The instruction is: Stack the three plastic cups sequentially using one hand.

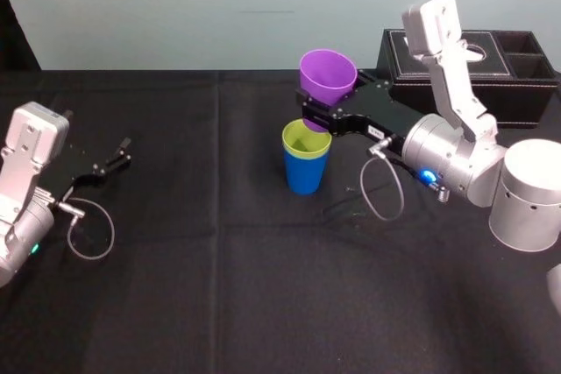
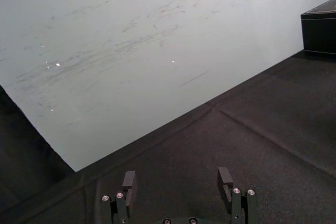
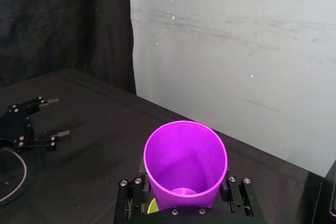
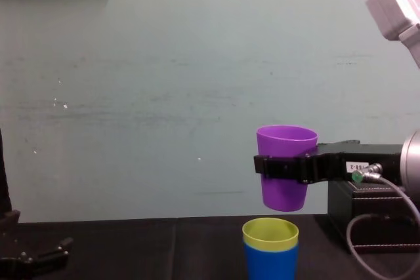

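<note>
Purple tapered plastic cup (image 4: pixel 285 168): hanging upright in mid-air, clamped round its middle by the black right hand (image 1: pixel 331 101), just above and slightly to the right of the yellow-green plastic cup (image 1: pixel 306 140), which is sitting nested in the blue plastic cup (image 1: pixel 305 172) on the black-clothed counter (image 1: pixel 219 286). Judging by this layout, approaching the final nesting. Calling for a small shift leftward until base and rim are lining up, then a slow, straight descent, keeping the cup vertical. Letting go only once seated, since a skewed entry is likely tipping so light a stack. Black left hand (image 1: pixel 110 164): hovering still and spread open above the counter's left side.
</note>
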Robot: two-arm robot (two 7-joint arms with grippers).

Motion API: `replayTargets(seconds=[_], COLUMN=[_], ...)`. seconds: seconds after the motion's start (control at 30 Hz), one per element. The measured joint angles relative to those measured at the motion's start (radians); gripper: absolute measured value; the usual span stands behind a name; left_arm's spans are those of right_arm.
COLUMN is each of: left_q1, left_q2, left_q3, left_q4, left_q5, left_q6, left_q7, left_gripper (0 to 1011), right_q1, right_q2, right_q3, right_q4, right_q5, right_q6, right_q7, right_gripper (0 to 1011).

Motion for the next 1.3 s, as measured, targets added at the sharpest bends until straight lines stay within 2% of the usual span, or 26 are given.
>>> replayTargets(seconds=[0.33, 0.97, 1.3], left_q1=[0.000, 0.000, 0.000], left_q2=[0.000, 0.000, 0.000], left_q3=[0.000, 0.000, 0.000], left_q4=[0.000, 0.000, 0.000], left_q5=[0.000, 0.000, 0.000], left_q6=[0.000, 0.000, 0.000], left_q7=[0.000, 0.000, 0.000], left_gripper=[1011, 1011, 1011], right_q1=[-0.003, 0.025, 0.034], right_q2=[-0.001, -0.024, -0.029], right_q3=[-0.016, -0.041, -0.046], right_q4=[0.010, 0.092, 0.111], right_q5=[0.002, -0.014, -0.014], right_q6=[-0.004, -0.045, -0.057], right_q7=[-0.003, -0.006, 0.006], right_gripper=[726, 728, 728])
